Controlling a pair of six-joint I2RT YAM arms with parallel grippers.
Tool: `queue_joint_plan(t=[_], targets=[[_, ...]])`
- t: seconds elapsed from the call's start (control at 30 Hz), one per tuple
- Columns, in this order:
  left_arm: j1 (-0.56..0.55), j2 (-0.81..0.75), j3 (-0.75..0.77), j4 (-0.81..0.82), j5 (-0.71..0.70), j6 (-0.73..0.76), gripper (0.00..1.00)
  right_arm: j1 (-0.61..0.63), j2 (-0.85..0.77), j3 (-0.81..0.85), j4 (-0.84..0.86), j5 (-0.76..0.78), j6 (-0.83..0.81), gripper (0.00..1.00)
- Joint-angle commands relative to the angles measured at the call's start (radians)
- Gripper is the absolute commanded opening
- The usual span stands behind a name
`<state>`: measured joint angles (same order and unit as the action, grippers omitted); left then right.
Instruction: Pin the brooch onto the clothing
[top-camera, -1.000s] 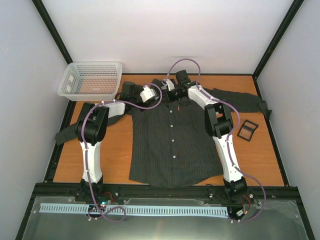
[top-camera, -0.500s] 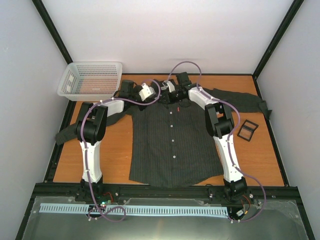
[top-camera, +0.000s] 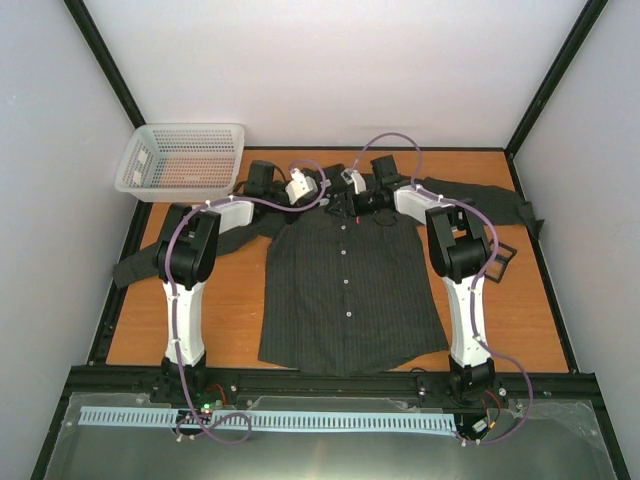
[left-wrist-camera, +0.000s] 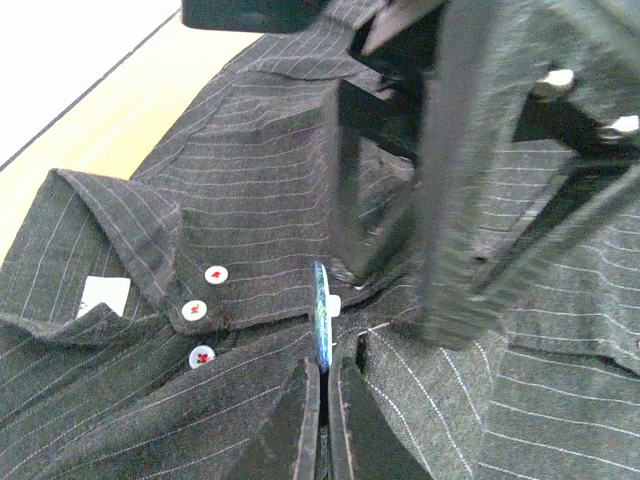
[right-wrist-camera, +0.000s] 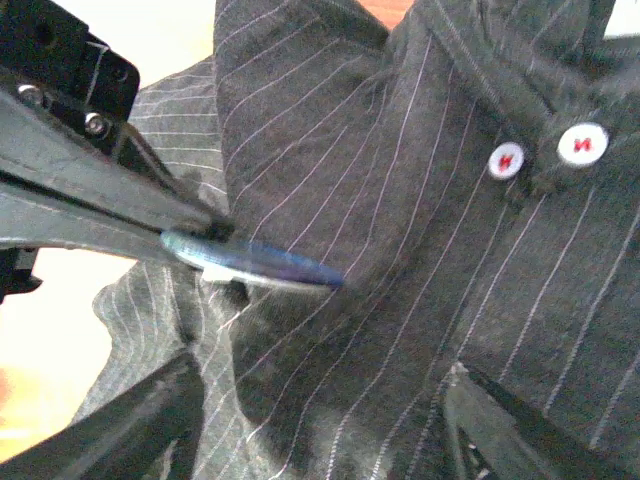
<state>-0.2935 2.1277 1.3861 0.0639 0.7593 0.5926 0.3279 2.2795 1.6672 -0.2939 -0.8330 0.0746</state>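
The clothing (top-camera: 345, 290), a dark pinstriped shirt with white buttons, lies flat between the two arms, its collar (left-wrist-camera: 120, 240) at the far side. The brooch (left-wrist-camera: 322, 305) is a thin blue disc seen edge-on with a white clasp behind it. My left gripper (left-wrist-camera: 322, 372) is shut on its lower edge and holds it upright against a fold of cloth below the collar. In the right wrist view the brooch (right-wrist-camera: 250, 265) sticks out over the fabric. My right gripper (right-wrist-camera: 320, 410) is open, its fingers spread on either side of the bunched shirt front. I cannot tell whether the pin passes through the cloth.
A white mesh basket (top-camera: 180, 160) stands at the back left corner. A small black frame (top-camera: 500, 255) lies on the table (top-camera: 220, 300) at the right, partly behind the right arm. The shirt sleeves (top-camera: 475, 200) spread out to both sides.
My right gripper has opened and let go of the shirt fabric, and the right arm has swung to the right. The left gripper has stayed shut on the brooch.
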Motion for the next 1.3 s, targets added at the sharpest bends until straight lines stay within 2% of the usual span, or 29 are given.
queue_joint_plan(t=[0.0,0.17,0.27,0.43,0.6,0.77,1.07,1.27], targets=[[0.013,0.039,0.049,-0.009,0.009,0.001,0.01,-0.008,-0.049,-0.074,0.141,-0.093,0.017,0.67],[0.019,0.049,0.053,-0.022,0.005,0.000,0.01,-0.009,-0.087,-0.062,0.161,-0.106,0.047,0.83],[0.021,0.045,0.053,-0.024,0.007,-0.001,0.01,-0.010,-0.102,-0.081,0.142,-0.053,0.013,0.87],[0.028,0.033,0.068,-0.055,0.033,0.001,0.01,-0.014,-0.053,-0.121,0.165,-0.064,-0.030,0.82],[0.031,0.042,0.092,-0.091,0.060,-0.001,0.01,-0.012,-0.011,-0.108,0.179,-0.111,-0.032,0.71],[0.031,0.041,0.105,-0.100,0.097,-0.015,0.01,0.000,0.022,-0.098,0.186,-0.102,-0.033,0.65],[0.032,0.043,0.111,-0.133,0.135,-0.018,0.01,0.000,0.096,-0.020,0.230,-0.106,0.037,0.43],[0.031,0.036,0.117,-0.142,0.199,-0.038,0.01,0.001,0.124,0.019,0.222,-0.096,0.059,0.40]])
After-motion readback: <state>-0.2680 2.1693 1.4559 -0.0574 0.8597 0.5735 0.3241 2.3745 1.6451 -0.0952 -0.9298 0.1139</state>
